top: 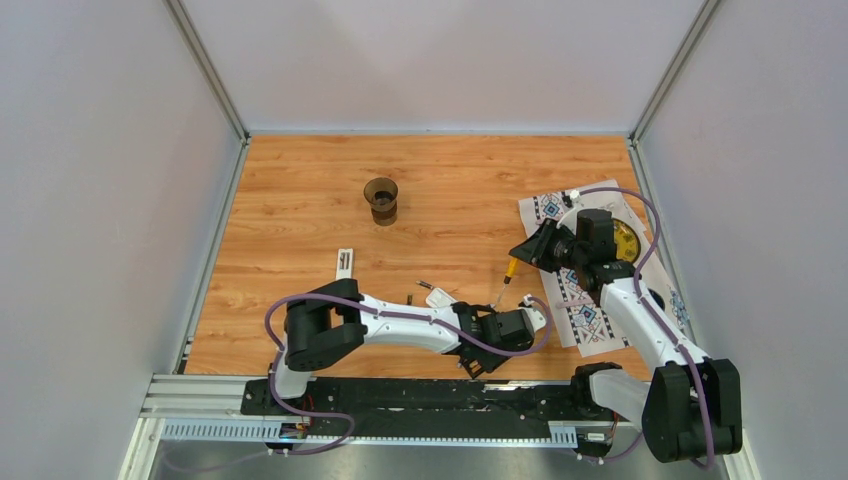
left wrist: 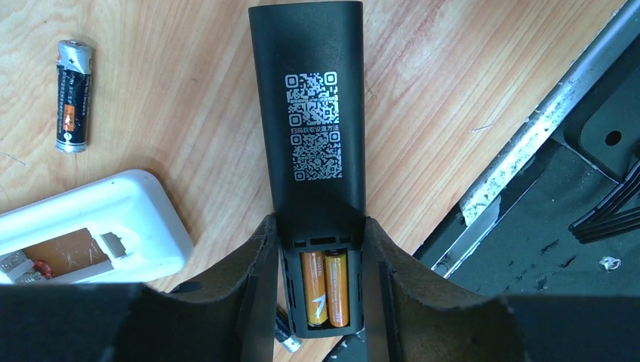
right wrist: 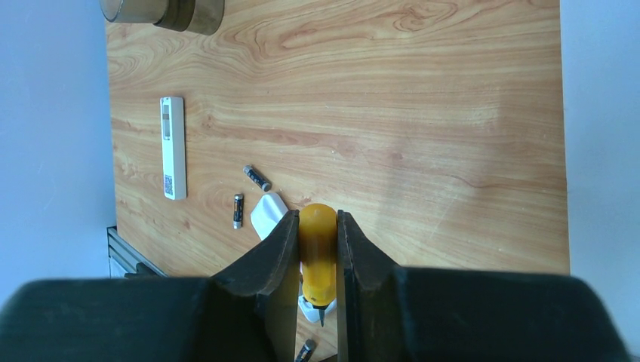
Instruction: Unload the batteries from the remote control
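In the left wrist view, a black remote control [left wrist: 309,113] lies back-up on the wood, its battery bay uncovered. Two orange batteries [left wrist: 326,286] sit side by side in that bay. My left gripper [left wrist: 317,226] is shut on the remote, one jaw against each side of the bay. A dark grey battery [left wrist: 74,96] lies loose to the left, and another one [left wrist: 285,335] peeks out beside the remote. An open white remote [left wrist: 98,219] lies nearby. My right gripper [right wrist: 318,219] is shut on a yellow-orange-handled screwdriver [right wrist: 318,249], held above the table with its tip down.
A dark cup [top: 381,198] stands at the back middle. A slim white piece [top: 344,263] lies left of centre, with two loose batteries [right wrist: 256,178] near it. A patterned mat [top: 590,310] with a yellow dish [top: 627,240] is at the right. The metal base rail [left wrist: 528,128] runs close to the remote.
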Robot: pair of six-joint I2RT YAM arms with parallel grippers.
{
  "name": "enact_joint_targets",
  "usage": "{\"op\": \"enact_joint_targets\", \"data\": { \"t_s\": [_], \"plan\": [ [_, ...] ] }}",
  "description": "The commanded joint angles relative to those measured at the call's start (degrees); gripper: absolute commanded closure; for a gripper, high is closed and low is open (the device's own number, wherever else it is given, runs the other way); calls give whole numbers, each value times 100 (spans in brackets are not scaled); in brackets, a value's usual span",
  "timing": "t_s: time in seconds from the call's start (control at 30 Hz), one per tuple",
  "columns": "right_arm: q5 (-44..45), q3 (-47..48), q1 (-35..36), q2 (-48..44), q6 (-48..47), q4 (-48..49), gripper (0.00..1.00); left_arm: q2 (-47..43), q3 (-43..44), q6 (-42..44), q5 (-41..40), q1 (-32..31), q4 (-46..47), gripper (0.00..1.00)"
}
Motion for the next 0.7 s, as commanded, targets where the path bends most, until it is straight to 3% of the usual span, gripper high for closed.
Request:
{"op": "enact_joint_targets", "data": {
  "t_s": [0.0, 0.37, 0.67],
  "plan": [
    [11, 64, -52, -18, -68, 89, 100, -481, 98, 154, -116, -26, -23, 78],
    [11, 117, -96, -9, -50, 98, 100, -1720, -340, 128, -221, 97, 249, 78],
    [-77, 82, -96, 87, 20, 230, 100, -2617, -1895, -724, -520, 255, 592, 80]
  ]
}}
